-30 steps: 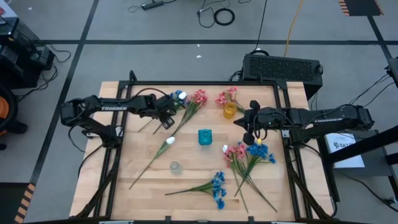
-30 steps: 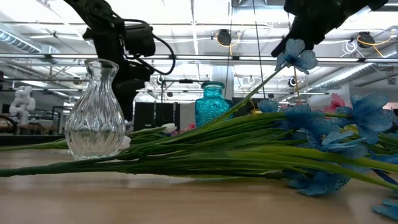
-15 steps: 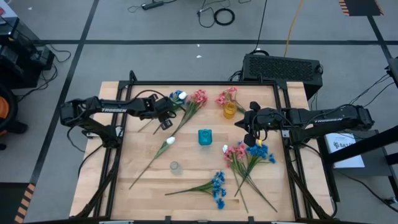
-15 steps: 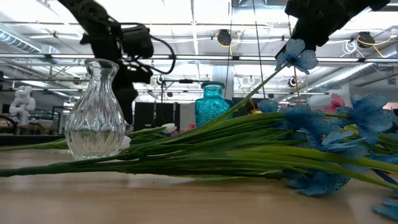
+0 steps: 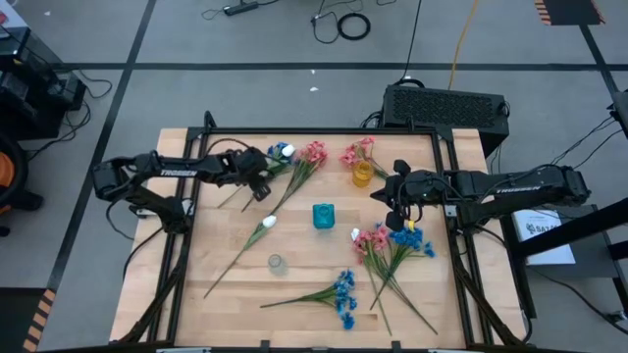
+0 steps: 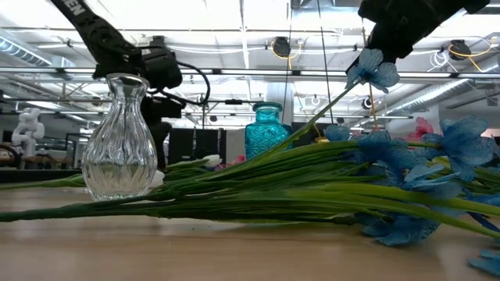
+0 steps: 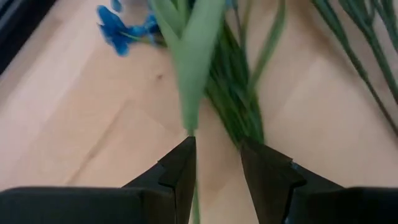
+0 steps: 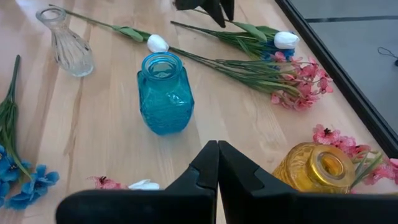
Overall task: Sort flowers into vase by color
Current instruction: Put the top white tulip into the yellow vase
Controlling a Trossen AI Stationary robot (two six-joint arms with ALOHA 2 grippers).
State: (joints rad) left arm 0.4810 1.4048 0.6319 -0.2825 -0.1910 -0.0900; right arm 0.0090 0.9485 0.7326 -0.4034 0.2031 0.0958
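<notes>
Flowers, artificial sprays on long thin green stems, lie scattered over the pale wooden table (image 5: 226, 294). Nearest the front edge, a blue-blossomed spray (image 5: 342, 294) lies flat with its stem pointing toward the left side. Just behind it, toward the left, stands a small clear ribbed glass vase (image 5: 276, 262); toward the right lies a mixed bunch of pink and blue sprays (image 5: 391, 245) with stems fanning toward the front.

Over that bunch hangs the right gripper (image 5: 394, 218), its fingers pressed fully together; in the low view a single blue blossom (image 6: 375, 70) on a thin stem sits right at the dark gripper, but whether it is actually pinched there cannot be told.

At mid-table stands a teal glass jar (image 5: 323, 216), and left of it a white tulip-like bud (image 5: 268, 223) on a long stem runs diagonally toward the front left. Farther back, a small amber glass vase (image 5: 362, 174) stands with pink blossoms (image 5: 357, 153) beside it, and a pink-clustered spray (image 5: 312, 154) lies next to a white bud with blue blossoms (image 5: 283, 151).

The left gripper (image 5: 257, 186) sits low over the stems of that far group, fingers partly apart; its wrist view shows green leaves and stems (image 7: 205, 68) just ahead of the fingertips (image 7: 180, 163), and one thin stem runs down between them, though a firm hold cannot be told.
</notes>
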